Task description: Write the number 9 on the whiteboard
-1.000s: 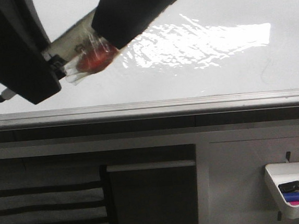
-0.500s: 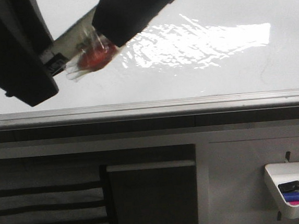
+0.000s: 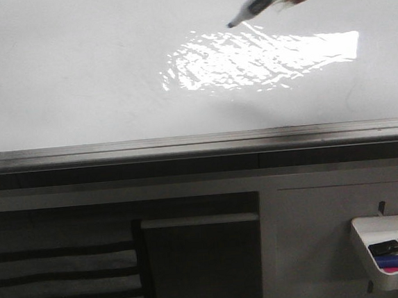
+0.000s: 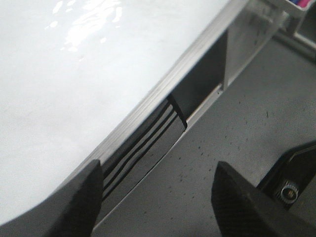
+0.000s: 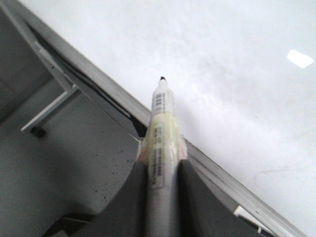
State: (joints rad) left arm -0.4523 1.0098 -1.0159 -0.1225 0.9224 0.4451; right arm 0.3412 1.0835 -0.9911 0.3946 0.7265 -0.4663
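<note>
Right gripper (image 5: 160, 170): clamped on the marker (image 5: 161, 128), cap off.
Marker tip: pointed at the whiteboard (image 3: 74, 76), contact unclear.
Left gripper (image 4: 155, 197): jaws apart, empty, low beside the frame.
Progress: no stroke visible on the board; the whole 9 looks left to write.

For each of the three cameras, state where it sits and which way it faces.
Front view: behind the arms, facing forward at the whiteboard; only the marker shows, at the top edge, with a marker tray lower right.
Left wrist view: on the left arm, looking past the open left pincer along the board's frame.
Right wrist view: on the right arm, looking down the marker clamped in the right pincer.
Shared: front and right wrist views both show the marker and whiteboard.
</note>
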